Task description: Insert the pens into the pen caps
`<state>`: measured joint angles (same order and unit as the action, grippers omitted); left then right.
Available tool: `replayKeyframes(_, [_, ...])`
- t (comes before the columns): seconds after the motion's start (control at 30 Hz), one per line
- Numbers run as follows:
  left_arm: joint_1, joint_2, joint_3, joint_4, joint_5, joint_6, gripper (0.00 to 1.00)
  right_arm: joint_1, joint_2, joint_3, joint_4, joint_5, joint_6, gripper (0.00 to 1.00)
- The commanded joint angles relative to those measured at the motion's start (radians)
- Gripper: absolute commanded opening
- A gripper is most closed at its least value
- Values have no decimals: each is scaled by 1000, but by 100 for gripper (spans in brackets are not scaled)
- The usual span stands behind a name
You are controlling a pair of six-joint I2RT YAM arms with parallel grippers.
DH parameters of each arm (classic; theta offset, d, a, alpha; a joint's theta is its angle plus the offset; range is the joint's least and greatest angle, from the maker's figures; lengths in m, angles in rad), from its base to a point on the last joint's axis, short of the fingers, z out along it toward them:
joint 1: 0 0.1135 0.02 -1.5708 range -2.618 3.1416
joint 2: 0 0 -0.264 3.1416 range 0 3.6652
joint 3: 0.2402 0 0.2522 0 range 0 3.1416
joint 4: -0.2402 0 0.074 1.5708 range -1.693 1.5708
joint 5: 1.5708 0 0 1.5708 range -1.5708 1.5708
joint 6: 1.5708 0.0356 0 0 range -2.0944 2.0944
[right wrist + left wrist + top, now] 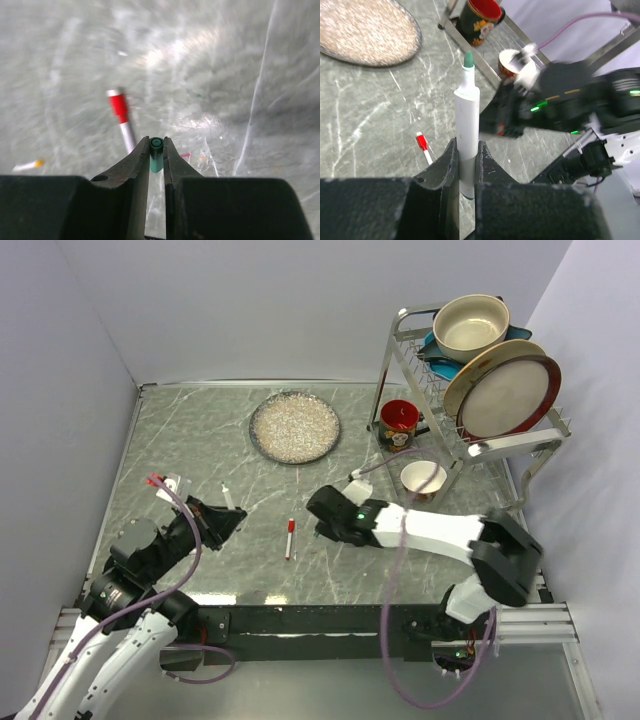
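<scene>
My left gripper (pixel 467 149) is shut on a white pen (pixel 468 120), which stands upright between the jaws with its green tip pointing up. From above, this gripper (pixel 226 519) is at the table's left with the pen (pixel 228 496) sticking out of it. My right gripper (pixel 156 146) is shut on a small green pen cap (pixel 156 154), its open end facing away from the camera. The right gripper (pixel 321 516) hovers mid-table. Between the two grippers, a pen with a red cap (pixel 290 537) lies on the table. A small white piece with an orange end (pixel 29 165) lies far left.
A speckled round plate (pixel 294 427) sits at the back centre. At the right stands a metal dish rack (pixel 420 380) with a bowl (pixel 470 325) and a large plate (pixel 505 390). A red mug (pixel 400 424) and a white cup (pixel 423 478) stand in its lower level.
</scene>
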<state>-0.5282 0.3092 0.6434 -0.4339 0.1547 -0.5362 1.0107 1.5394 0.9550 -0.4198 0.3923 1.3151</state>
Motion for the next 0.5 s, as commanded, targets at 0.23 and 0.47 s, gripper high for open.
replayKeyframes(0.23, [-4,162,16,108,342,-51,1,12,-438,-177,407,-110,-546,0])
replayKeyframes(0.47, [-6,154,-119,277,464,-153,1,19,-539,-102,427,-194,-611,0])
